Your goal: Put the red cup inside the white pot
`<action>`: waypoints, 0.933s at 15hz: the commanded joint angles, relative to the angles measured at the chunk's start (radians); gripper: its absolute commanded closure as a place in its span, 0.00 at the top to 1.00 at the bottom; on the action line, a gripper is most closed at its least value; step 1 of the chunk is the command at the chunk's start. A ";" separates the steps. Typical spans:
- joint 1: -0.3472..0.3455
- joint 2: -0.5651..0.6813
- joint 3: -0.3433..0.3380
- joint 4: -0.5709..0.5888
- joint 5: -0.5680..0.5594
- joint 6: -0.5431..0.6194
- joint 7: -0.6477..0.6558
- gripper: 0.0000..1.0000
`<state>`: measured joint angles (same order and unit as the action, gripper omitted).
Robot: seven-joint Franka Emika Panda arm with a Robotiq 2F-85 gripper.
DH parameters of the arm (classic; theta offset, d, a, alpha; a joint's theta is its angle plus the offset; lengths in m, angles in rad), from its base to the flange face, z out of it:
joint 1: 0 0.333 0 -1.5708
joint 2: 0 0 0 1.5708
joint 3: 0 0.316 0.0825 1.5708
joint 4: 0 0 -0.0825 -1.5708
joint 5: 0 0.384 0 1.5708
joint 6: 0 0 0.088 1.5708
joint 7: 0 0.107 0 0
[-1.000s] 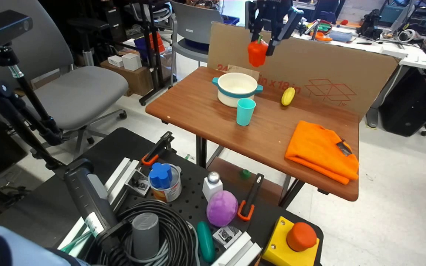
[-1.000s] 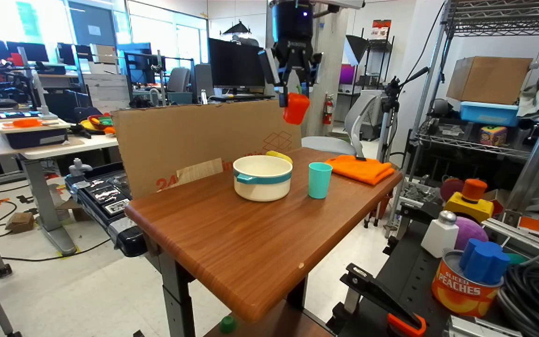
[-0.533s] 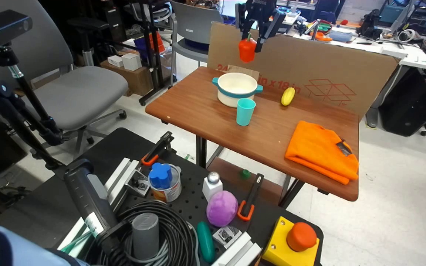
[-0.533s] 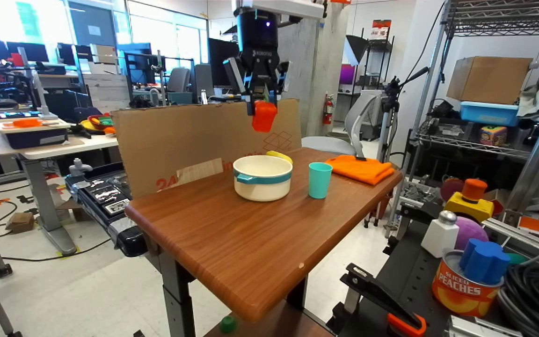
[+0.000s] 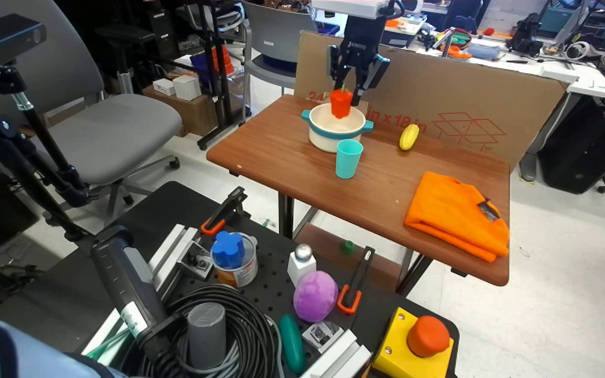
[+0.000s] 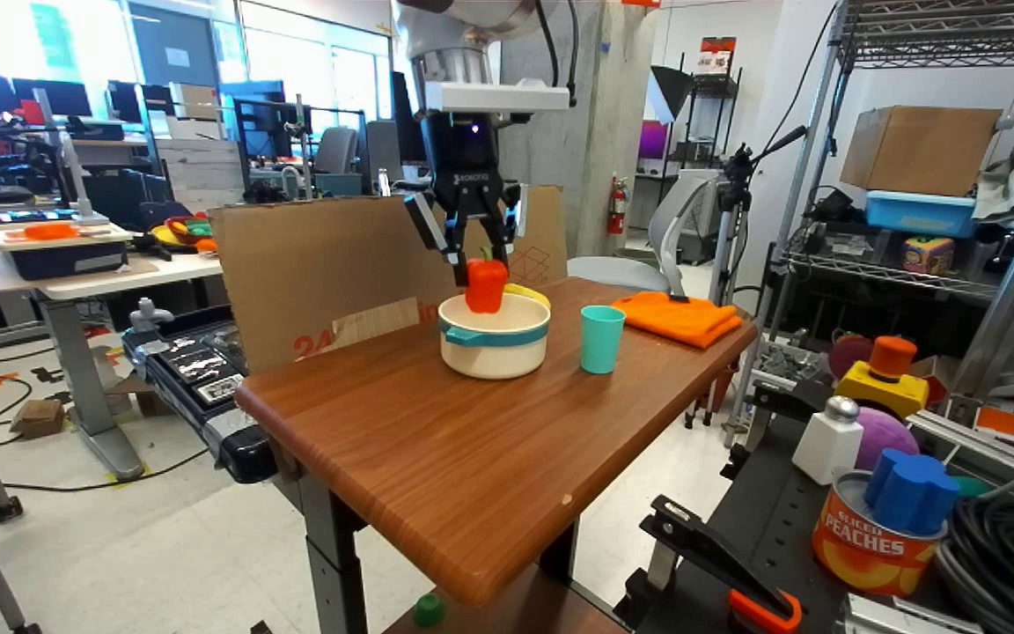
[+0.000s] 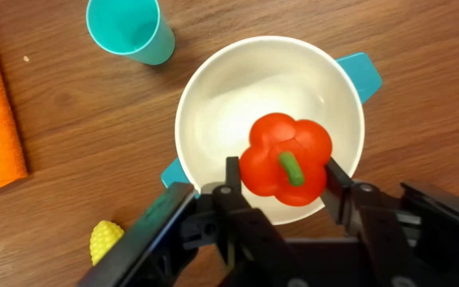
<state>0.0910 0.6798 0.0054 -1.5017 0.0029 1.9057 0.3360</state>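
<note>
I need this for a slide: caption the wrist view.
The gripper holds a red bell pepper at the mouth of the white pot, a teal cup nearby.

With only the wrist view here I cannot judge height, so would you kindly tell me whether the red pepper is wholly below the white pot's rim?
Observer: No; both exterior views show the top of the red pepper above the rim of the white pot.
Operator: Thank you; does anything stand along an edge of the table?
Observer: Yes, a cardboard sheet stands along one long side.
</note>
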 commanded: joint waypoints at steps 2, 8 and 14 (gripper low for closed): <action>0.032 0.095 -0.017 0.110 -0.004 -0.054 0.031 0.25; 0.031 0.144 -0.023 0.149 0.003 -0.098 0.036 0.25; 0.036 0.123 -0.022 0.105 0.004 -0.105 0.034 0.76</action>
<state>0.1145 0.8107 -0.0089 -1.3960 0.0023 1.8291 0.3636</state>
